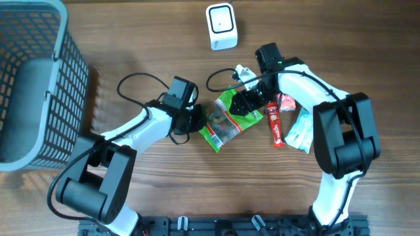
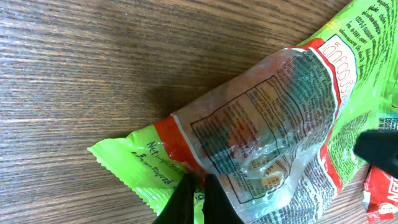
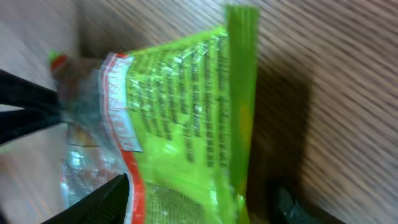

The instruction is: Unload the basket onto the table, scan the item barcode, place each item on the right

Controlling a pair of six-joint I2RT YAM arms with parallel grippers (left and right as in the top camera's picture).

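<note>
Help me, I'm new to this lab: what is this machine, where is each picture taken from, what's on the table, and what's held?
Two robot arms work at a wooden table. One picture looks down from above; the other two come from a camera on each arm's wrist. On the table are a green snack bag, a red stick packet, a pale packet, a small white box that is probably the scanner, and a grey basket. The left gripper is shut on the bag's edge. The right gripper stands open around the bag's other end.
</note>
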